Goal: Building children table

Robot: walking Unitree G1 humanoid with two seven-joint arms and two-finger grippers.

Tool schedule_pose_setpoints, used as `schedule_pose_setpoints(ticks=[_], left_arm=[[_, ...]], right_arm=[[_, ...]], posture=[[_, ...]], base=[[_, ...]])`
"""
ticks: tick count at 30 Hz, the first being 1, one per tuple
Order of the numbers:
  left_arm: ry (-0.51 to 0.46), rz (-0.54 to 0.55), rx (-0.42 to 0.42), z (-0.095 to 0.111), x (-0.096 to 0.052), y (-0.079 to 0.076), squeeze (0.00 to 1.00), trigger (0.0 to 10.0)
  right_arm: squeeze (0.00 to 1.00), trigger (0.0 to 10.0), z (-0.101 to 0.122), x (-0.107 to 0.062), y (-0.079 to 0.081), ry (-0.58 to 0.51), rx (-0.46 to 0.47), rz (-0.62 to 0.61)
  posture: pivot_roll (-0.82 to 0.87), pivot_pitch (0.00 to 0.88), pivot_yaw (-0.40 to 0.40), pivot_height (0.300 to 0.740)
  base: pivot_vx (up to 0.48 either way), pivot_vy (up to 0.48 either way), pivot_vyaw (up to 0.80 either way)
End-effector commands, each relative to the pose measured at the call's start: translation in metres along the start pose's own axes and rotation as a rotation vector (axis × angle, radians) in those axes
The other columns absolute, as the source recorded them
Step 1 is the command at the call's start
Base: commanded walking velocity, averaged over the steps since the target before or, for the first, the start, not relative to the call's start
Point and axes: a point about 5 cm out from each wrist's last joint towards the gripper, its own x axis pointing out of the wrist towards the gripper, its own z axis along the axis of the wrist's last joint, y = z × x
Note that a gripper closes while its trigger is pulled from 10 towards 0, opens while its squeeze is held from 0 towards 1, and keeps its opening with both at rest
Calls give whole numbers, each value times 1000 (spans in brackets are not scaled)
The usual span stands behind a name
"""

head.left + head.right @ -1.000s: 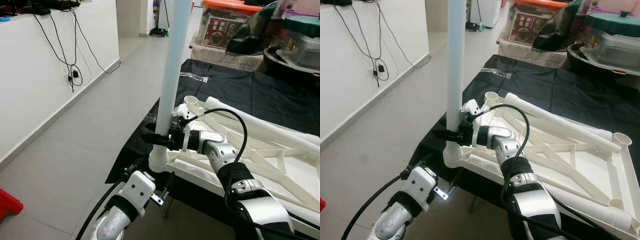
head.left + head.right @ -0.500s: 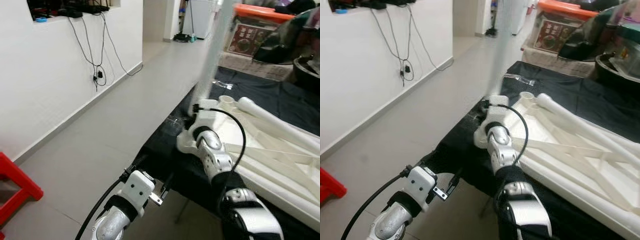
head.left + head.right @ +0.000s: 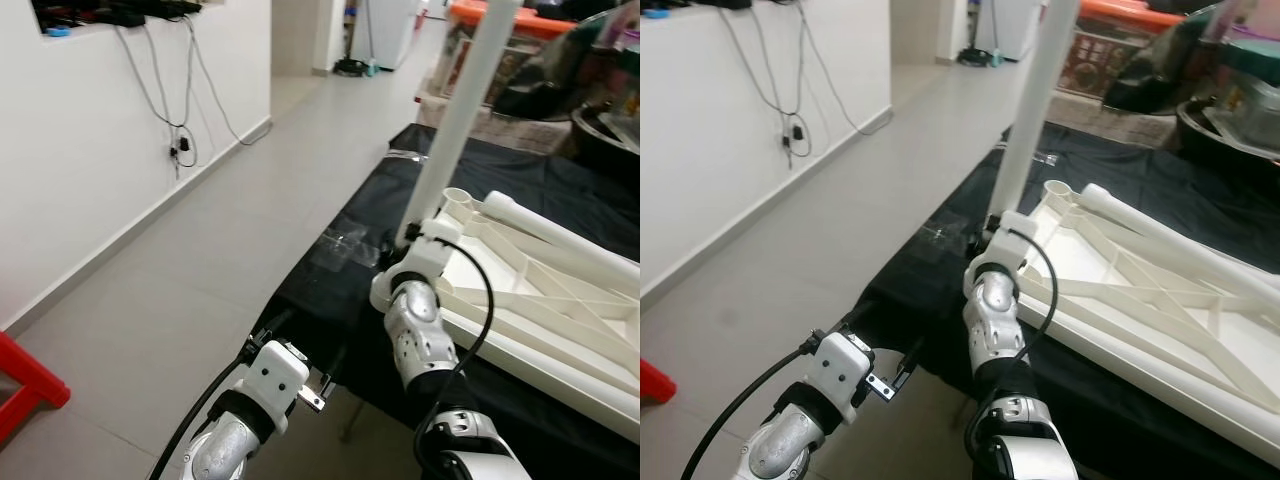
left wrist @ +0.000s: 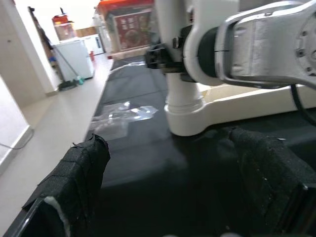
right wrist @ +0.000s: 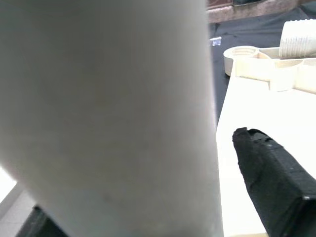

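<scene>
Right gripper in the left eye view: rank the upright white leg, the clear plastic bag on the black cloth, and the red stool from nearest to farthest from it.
1. Upright white leg: at the right gripper itself, in the tabletop's corner socket.
2. Clear plastic bag: just to the gripper's left, on the black cloth.
3. Red stool: far left, on the floor by the wall.

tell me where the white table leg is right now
The white table leg stands nearly upright in the corner socket of the upturned white tabletop, at the near left corner of the black-covered table, with the right gripper around its lower end.
</scene>
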Motion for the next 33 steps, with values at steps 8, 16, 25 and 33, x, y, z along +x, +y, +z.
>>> schedule_pose_setpoints(ticks=[8,16,25,33], left_arm=[[14,-11,5,-3,-1,-3,0,10000],[13,-11,8,-3,0,-2,0,10000],[11,-9,7,-1,0,-3,0,10000],[11,-7,6,-1,0,-2,0,10000]], right_arm=[[0,10000,18,9,20,82,-31,598],[0,10000,13,-4,22,264,-184,1144],[0,5451,16,-13,31,346,-174,1448],[0,0,14,-10,33,299,-211,1400]], posture=[[79,51,-88,740],[87,59,-91,740],[97,70,-91,740],[97,73,-92,740]], base=[[0,0,0],[0,0,0],[0,0,0],[0,0,0]])
